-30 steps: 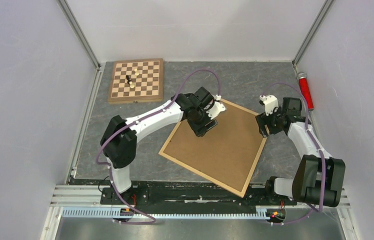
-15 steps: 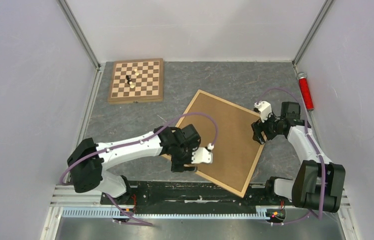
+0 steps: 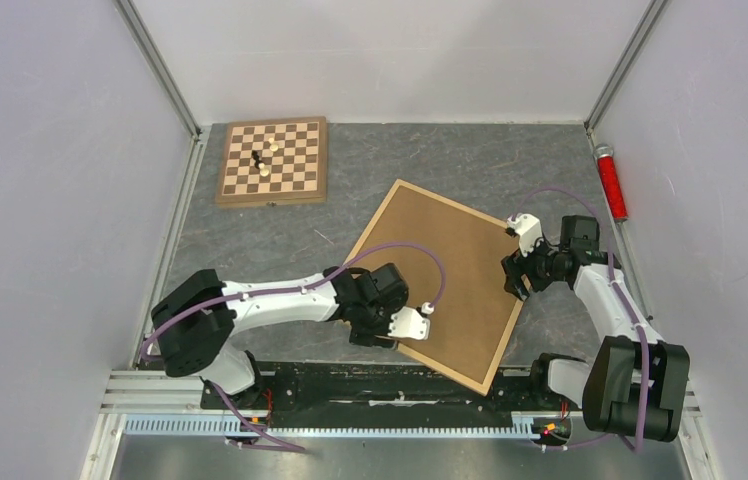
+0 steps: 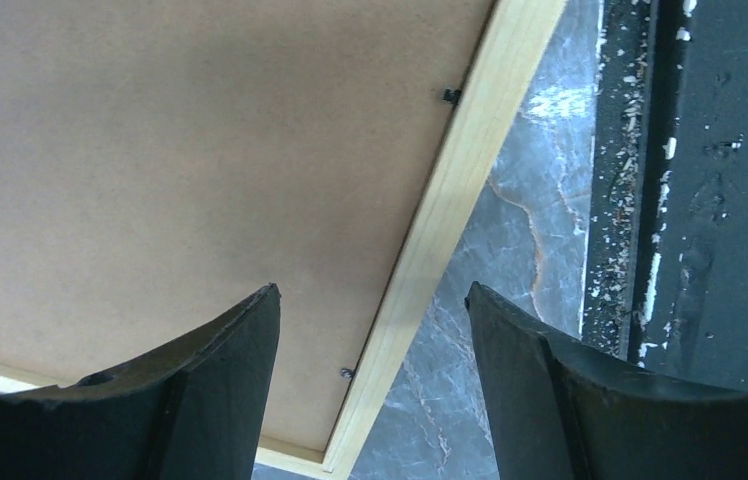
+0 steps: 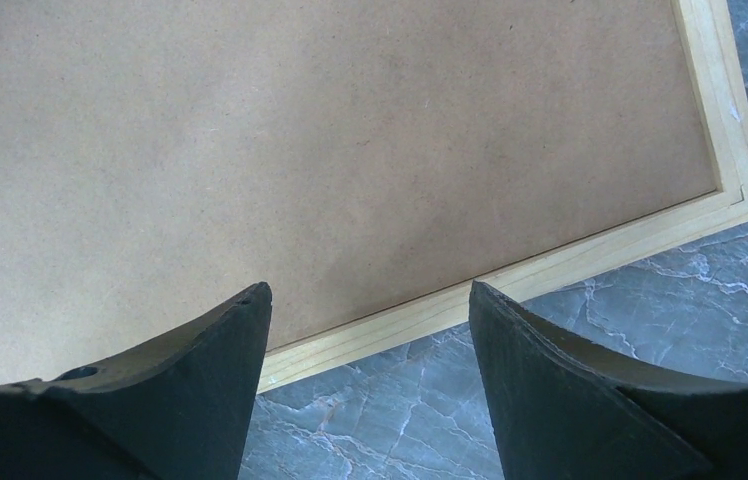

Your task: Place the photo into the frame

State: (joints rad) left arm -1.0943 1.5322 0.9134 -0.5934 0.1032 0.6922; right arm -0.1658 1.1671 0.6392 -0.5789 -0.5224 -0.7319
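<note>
Left pincer [image 4: 370,330] swung to frame [image 4: 465,170] near edge, wide; right pincer [image 5: 368,300] wide at its right edge.

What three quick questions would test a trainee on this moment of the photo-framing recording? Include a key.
1. True or false: the photo is in plain view.
2. Which side of the frame faces up? A) the glass front B) the brown backing board C) neither, it stands on edge
3. What state are the left tool and the right tool in, and does either hold anything?
Key: 1. False; no photo shows in any view. 2. B. 3. Both are open and hold nothing; each hovers over an edge of the frame.
</note>
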